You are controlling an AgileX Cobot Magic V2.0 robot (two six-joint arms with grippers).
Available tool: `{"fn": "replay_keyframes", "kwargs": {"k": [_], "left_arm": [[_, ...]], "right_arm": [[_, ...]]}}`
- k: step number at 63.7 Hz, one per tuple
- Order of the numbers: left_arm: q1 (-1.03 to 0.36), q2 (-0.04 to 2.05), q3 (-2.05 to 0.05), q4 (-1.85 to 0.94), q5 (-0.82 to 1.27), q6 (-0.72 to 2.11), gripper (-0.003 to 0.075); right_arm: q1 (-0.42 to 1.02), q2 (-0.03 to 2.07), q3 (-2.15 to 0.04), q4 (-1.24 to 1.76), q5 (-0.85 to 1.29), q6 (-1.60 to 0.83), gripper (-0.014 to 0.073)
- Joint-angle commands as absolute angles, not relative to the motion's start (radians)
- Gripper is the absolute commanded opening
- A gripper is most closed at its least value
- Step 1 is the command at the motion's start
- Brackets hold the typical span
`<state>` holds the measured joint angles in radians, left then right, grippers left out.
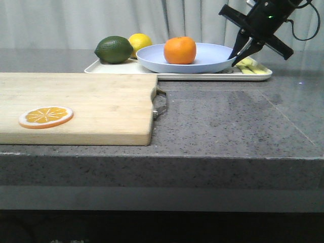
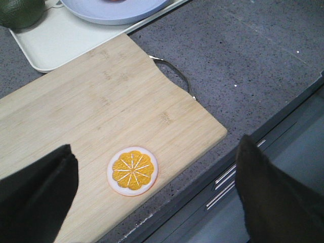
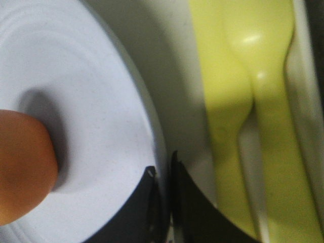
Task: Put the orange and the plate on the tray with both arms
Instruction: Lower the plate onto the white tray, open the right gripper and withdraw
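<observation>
The orange (image 1: 179, 49) sits in the pale blue plate (image 1: 212, 58), which rests on the cream tray (image 1: 202, 77) at the back of the table. My right gripper (image 1: 237, 59) is shut on the plate's right rim. In the right wrist view its jaws (image 3: 164, 172) pinch the rim of the plate (image 3: 91, 101), with the orange (image 3: 20, 167) beside them. My left gripper (image 2: 157, 144) is open and empty, high above the cutting board near the table's front edge. It does not show in the front view. The plate (image 2: 111, 12) and tray (image 2: 55, 40) show far from it.
A wooden cutting board (image 1: 76, 101) with a metal handle fills the left front and carries an orange slice (image 1: 46, 116). A green fruit (image 1: 114, 49) and a lemon (image 1: 140, 41) lie on the tray's left end. Yellow utensils (image 1: 250, 65) lie on its right end.
</observation>
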<state>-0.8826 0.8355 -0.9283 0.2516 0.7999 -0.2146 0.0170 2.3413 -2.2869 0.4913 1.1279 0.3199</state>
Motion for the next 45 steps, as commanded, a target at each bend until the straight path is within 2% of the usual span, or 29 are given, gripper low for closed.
{"fn": "replay_keyframes", "kwargs": {"k": [1,12,17,33,39,45], "left_arm": [[-0.880,0.829,-0.956,0.269,0.745,-0.225,0.0600],[-0.880,0.829,-0.956,0.269,0.745,-0.225,0.0600],[-0.880,0.829,-0.956,0.269,0.745,-0.225,0.0600],[-0.880,0.829,-0.956,0.269,0.751,-0.225,0.0600],[-0.880,0.829,-0.956,0.269,0.751,-0.225,0.0600],[-0.880,0.829,-0.956,0.269,0.751,-0.225,0.0600]], "right_arm": [[0.015,2.289,-2.354,0.493,1.107,0.328,-0.0068],[0.015,2.293,-2.356,0.493,1.107,0.328,-0.0065],[0.015,2.290,-2.356,0.493,1.114,0.326,-0.0036],[0.015,2.284,-2.377,0.493,1.126,0.326,0.0297],[0.015,2.284,-2.409,0.493,1.153,0.326,0.0367],[0.015,2.284,-2.457,0.493,1.194,0.326,0.0371]]}}
